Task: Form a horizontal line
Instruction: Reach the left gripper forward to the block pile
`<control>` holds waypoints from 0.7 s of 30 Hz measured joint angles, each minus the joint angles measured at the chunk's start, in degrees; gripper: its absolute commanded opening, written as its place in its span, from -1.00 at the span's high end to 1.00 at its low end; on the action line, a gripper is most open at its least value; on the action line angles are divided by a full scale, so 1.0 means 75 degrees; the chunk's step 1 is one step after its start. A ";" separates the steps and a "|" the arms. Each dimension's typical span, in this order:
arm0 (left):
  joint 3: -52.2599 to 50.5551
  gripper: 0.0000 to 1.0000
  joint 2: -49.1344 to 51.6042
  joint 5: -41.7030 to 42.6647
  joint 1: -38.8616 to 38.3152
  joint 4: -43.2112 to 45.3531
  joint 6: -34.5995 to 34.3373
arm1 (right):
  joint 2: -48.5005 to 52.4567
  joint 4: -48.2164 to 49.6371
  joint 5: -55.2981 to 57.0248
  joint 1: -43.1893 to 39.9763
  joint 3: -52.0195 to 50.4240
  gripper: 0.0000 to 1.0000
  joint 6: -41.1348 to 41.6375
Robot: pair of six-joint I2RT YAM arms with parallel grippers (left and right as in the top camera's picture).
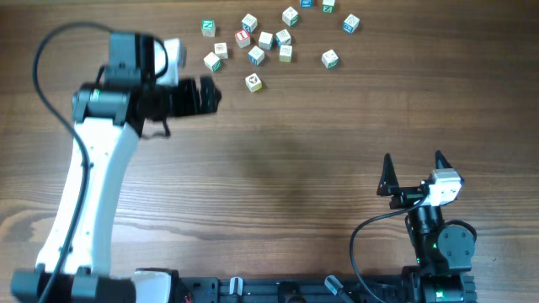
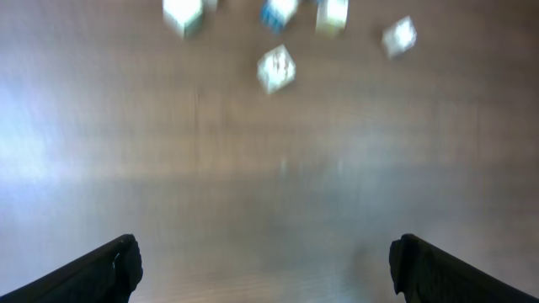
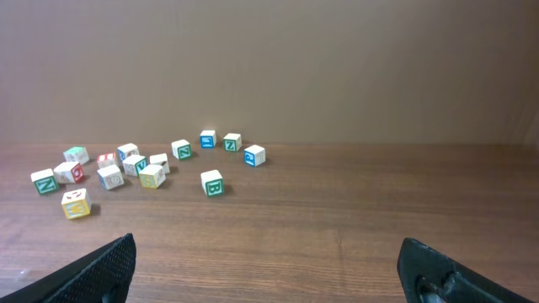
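The bench (image 1: 295, 151) is brown wood with a plain grain, bare over most of its width. In the right wrist view a flat beige wall (image 3: 269, 67) rises behind its far edge. The white left arm (image 1: 93, 168) reaches up the left side, and its base is cut off at the bottom edge. The shorter right arm (image 1: 434, 231) stands low on the right.

The left hand (image 1: 210, 95) points toward the blocks with its fingers spread wide, holding nothing. Its own view is smeared with blur, so only the two dark fingertips (image 2: 109, 269) and a few pale blocks can be made out. The right hand (image 1: 413, 160) is also wide apart and empty, well away from the blocks.

The cubes (image 1: 266, 39) lie loose in a scattered cluster at the far edge, not in a straight row. Two are clipped by the top of the overhead view. One yellow-marked cube (image 1: 253, 82) sits nearest the left hand.
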 measured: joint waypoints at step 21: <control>0.0653 -0.90 0.3477 -0.1224 -0.1486 0.4925 0.1227 | 0.0000 -0.0003 0.0000 0.0000 0.0000 -0.99 -0.0003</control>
